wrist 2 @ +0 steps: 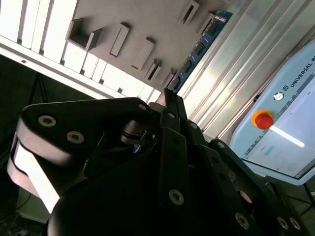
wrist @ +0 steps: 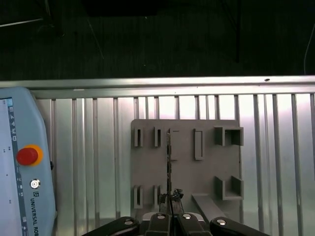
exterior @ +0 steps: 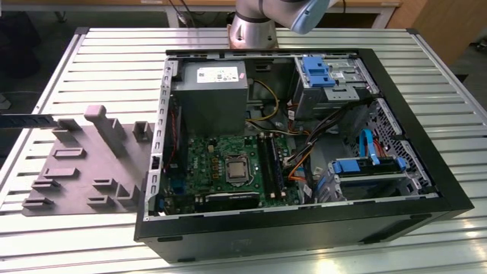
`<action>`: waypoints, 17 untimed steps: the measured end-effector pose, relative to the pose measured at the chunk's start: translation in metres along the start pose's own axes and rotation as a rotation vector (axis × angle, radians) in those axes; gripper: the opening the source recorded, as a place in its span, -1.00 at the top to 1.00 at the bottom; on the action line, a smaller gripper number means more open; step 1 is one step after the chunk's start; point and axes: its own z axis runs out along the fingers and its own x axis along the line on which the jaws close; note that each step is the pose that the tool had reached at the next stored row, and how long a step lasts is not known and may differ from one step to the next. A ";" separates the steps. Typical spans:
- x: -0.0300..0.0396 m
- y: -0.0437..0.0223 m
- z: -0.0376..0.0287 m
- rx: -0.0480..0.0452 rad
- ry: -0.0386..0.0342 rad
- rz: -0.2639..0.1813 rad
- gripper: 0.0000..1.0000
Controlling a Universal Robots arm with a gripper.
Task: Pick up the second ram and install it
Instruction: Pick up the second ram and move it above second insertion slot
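Exterior view: slatted metal bench (exterior: 91, 51) with an open computer case (exterior: 304, 234) lying on it, green motherboard (exterior: 205, 165) visible inside. A grey holder tray (exterior: 84, 165) sits on the bench just beside the case, on the exterior view's left. The second ram (exterior: 27, 120) shows as a dark flat stick at the exterior view's left edge, level, by the tray's far corner and well apart from the case. Cannot tell if it touches the tray. The robot arm base (exterior: 255, 25) is at the top centre of the frame.

Second wrist view: the end effector (wrist 2: 170, 101) is narrow, its fingers pinched on one end of the second ram (wrist 2: 199, 46). The stick runs out from the fingertips, its row of black chips visible, alongside the tray (wrist 2: 147, 19). A teach pendant (wrist 2: 285, 128) with a red button (wrist 2: 263, 119) lies on the bench beyond.

First wrist view: the end effector (wrist: 170, 196) is clamped on the second ram (wrist: 169, 157), seen edge-on as a thin dark line over the tray (wrist: 187, 172), between its slot blocks. The pendant (wrist: 22, 172) lies on the bench (wrist: 275, 147), apart from the tray.
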 end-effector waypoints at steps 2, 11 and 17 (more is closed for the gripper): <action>-0.0001 0.0001 -0.0022 0.0002 -0.0001 0.000 0.77; -0.0004 0.0003 -0.0096 0.0001 -0.0001 0.000 0.77; -0.0005 0.0004 -0.0134 0.0001 -0.0001 0.000 0.77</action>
